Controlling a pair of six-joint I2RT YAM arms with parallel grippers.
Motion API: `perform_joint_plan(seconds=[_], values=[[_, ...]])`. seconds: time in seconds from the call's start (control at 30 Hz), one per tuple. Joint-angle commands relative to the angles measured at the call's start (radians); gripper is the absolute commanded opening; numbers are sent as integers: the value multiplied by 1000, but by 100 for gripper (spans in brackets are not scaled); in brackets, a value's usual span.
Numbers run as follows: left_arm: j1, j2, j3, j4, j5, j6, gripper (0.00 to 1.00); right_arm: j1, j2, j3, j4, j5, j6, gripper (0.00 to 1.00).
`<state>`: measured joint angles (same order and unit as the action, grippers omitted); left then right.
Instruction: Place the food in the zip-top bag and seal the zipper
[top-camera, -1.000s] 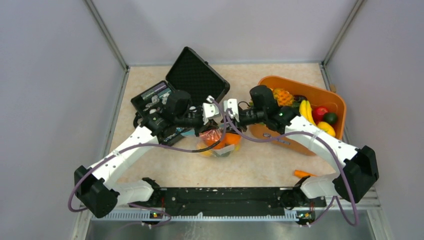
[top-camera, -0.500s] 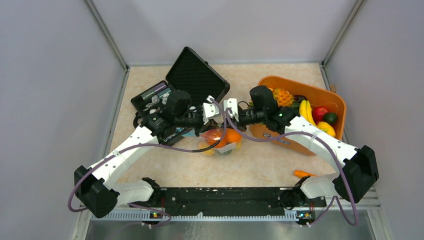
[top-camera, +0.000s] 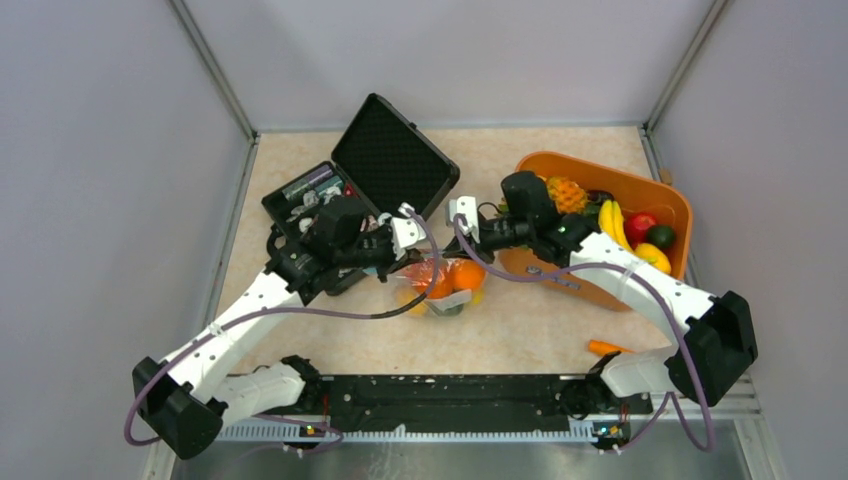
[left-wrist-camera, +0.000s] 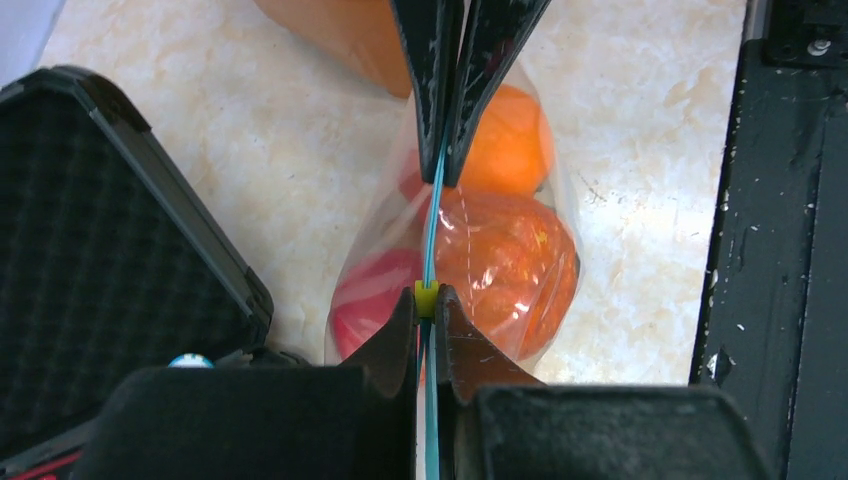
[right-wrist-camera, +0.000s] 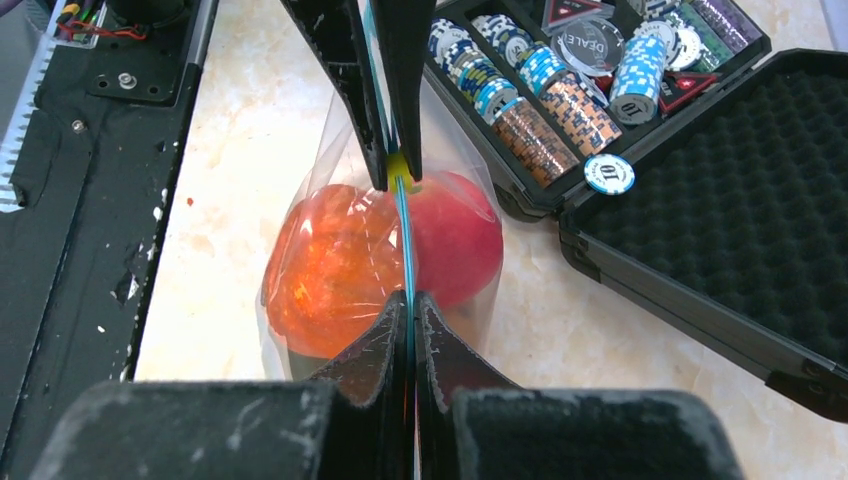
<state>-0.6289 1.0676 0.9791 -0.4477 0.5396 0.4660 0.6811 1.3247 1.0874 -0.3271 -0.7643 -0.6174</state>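
"Where was the bag?"

"I had the zip-top bag (left-wrist-camera: 365, 262) held by its top edge between both arms, over the table (top-camera: 520, 330) and just beside the open black case (right-wrist-camera: 700, 220). The food (left-wrist-camera: 505, 262) was inside it, orange and red pieces pressing against the clear plastic."

"And the grippers?"

"My left gripper (left-wrist-camera: 427, 305) was pinched tight on the zipper (left-wrist-camera: 433, 215), right at a small yellow tab (left-wrist-camera: 427, 296). My right gripper (right-wrist-camera: 410, 300) was clamped on the same teal strip further along, which ran straight between them. The orange basket (top-camera: 600, 175) sat apart, on the right."
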Motion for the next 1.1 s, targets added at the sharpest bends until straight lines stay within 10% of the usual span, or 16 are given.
perform_joint_plan(seconds=[0.0,0.83,0.93,1.07], values=[[37,-37,-28,-43,-59,0,0,-35,-50,-16,26,-19,1,0],[69,-87,-25,-90,-78,11,0,-71,-97,-83,112,-37,65,0],[69,-71,-8,-39,-3,-11,0,-55,-83,-73,131,-62,93,35],[67,-49,11,19,79,-35,0,-10,-70,-53,147,-33,87,45]])
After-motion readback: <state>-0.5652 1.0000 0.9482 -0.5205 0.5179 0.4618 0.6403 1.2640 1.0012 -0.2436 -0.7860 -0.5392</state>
